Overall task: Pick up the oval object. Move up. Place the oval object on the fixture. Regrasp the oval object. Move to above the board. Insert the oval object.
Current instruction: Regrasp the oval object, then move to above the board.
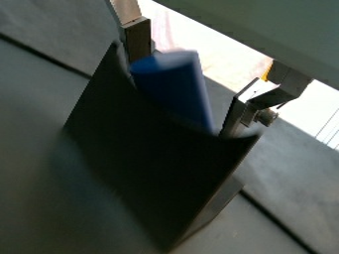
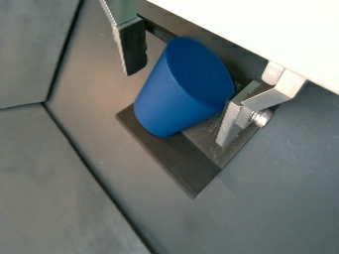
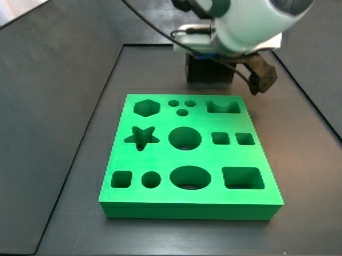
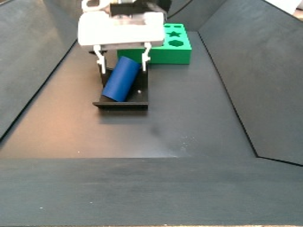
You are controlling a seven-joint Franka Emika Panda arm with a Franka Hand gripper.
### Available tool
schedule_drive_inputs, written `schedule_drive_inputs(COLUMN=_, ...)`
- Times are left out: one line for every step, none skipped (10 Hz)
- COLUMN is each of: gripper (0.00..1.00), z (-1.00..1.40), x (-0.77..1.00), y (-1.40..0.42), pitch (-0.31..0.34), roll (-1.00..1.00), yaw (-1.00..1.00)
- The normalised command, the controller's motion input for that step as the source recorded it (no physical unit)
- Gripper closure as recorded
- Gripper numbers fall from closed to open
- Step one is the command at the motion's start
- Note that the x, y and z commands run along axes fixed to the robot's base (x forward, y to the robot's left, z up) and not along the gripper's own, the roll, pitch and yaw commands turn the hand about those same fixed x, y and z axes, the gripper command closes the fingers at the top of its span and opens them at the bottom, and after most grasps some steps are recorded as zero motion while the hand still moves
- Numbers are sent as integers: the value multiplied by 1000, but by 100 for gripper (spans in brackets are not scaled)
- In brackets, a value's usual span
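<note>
Where one claw (image 4: pixel 122 58) hangs, one oval object (image 4: pixel 119 77) lies on one fixture (image 4: pixel 120 101).

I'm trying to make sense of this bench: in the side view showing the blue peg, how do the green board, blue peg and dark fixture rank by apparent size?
1. Fixture
2. Blue peg, smaller
3. Green board, partly hidden behind the gripper and farther away, so its rank is unsure.
</note>
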Motion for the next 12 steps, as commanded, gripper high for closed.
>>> schedule_drive_inputs(gripper=0, z=-265, x=78, y=1, pitch=35, roll=60, yaw=23)
schedule_drive_inputs(gripper=0, z=-174, x=21, y=-19, pitch=44, roll=56, yaw=33)
schedule_drive_inputs(gripper=100, z=0, x=0, y=0, pitch=0, roll=0, yaw=0)
schedule_drive_inputs(gripper=100, z=1000, x=-127, y=-82, pitch=232, roll=-118, yaw=-81)
schedule_drive_inputs(gripper=100, z=1000, x=-131, y=-81, pitch=238, roll=-124, yaw=-82)
schedule_drive_inputs(gripper=100, z=1000, x=-128, y=-81, pitch=197, roll=-138, yaw=14)
schedule_drive_inputs(gripper=100, z=1000, x=-125, y=-78, pitch=189, roll=-123, yaw=50)
schedule_drive_inputs(gripper=100, z=1000, x=-117, y=-71, pitch=161, roll=-90, yaw=98)
schedule_drive_inputs(gripper=100, z=1000, x=-112, y=-69, pitch=119, roll=-68, yaw=123)
schedule_drive_inputs(gripper=100, z=1000, x=-110, y=-65, pitch=84, roll=-56, yaw=132)
schedule_drive_inputs(gripper=100, z=1000, x=-106, y=-62, pitch=60, roll=-53, yaw=131)
schedule_drive_inputs(gripper=100, z=1000, x=-102, y=-56, pitch=21, roll=-51, yaw=118)
